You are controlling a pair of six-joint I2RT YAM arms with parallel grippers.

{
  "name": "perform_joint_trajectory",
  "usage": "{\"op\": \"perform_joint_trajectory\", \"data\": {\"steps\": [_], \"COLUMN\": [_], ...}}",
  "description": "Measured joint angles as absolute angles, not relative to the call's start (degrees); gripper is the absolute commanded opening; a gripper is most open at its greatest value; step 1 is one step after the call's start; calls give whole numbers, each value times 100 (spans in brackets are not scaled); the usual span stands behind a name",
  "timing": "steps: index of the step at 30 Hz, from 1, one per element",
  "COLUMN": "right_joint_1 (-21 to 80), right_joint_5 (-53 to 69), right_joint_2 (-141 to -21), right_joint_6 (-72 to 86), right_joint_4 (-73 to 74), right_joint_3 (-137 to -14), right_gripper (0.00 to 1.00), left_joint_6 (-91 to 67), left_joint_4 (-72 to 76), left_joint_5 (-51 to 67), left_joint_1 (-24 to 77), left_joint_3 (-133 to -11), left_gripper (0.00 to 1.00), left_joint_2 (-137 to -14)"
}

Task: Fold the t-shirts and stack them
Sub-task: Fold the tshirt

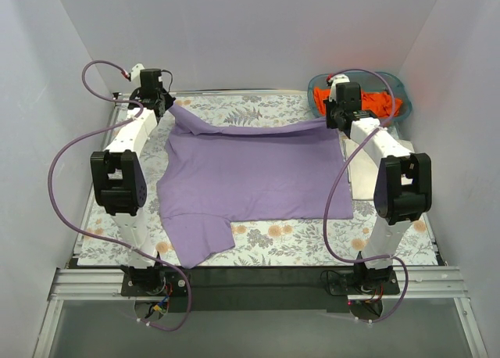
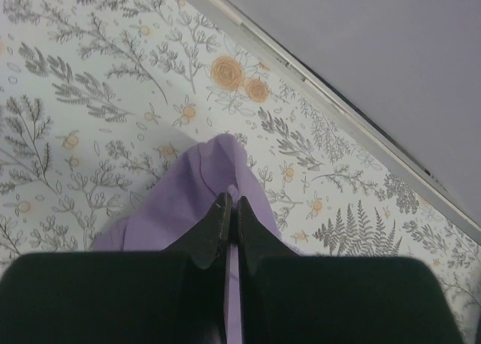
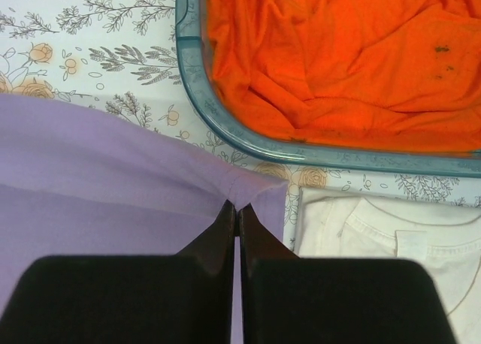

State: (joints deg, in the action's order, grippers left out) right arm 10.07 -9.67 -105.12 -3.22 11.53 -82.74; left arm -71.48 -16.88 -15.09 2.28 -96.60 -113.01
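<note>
On your left, the left gripper (image 1: 156,102) sits at the far left of the table, well above the tablecloth (image 1: 312,237). In the left wrist view its fingers (image 2: 218,224) are pressed together, with a thin fold of the purple shirt (image 1: 250,174) pinched between them. The cloth bunches up into a small peak just past the tips.

From that corner the shirt's far edge runs across the table as a raised, fairly taut band to your other arm. The rest of the purple shirt lies spread flat on the tablecloth in the middle of the table. One sleeve splays out at the near left, and its tip comes close to the table's front edge.

On your right, the right gripper (image 1: 337,117) holds the far right corner of the same shirt. In the right wrist view its jaws are clamped on the purple cloth, which fans out to the left from the tips.

Just right of that corner the white shirt (image 3: 391,239) lies flat on the tablecloth, collar showing. In the top view it is partly hidden under the right arm.

Beyond it, at the far right, the basket (image 3: 197,81) holds the crumpled orange shirt (image 3: 338,51).
</note>
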Motion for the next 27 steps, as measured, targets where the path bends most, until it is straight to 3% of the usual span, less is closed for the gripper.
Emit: {"op": "perform_joint_trajectory", "data": {"steps": [8, 15, 27], "right_joint_1": [913, 753, 644], "right_joint_5": [-834, -735, -716], "right_joint_2": [-10506, -10475, -10462], "right_joint_6": [-222, -115, 178], "right_joint_4": [1186, 1221, 1706], "right_joint_3": [-8340, -8359, -8414], "right_gripper": [1, 1, 1], "left_joint_6": [-8125, -8764, -9793], "left_joint_4": [-2733, -3026, -3317], "left_joint_5": [-1302, -1339, -1127], "left_joint_1": [143, 106, 86], "left_joint_3": [-9749, -9299, -7596], "left_gripper": [0, 0, 0], "left_joint_2": [-11039, -9874, -8772]}}
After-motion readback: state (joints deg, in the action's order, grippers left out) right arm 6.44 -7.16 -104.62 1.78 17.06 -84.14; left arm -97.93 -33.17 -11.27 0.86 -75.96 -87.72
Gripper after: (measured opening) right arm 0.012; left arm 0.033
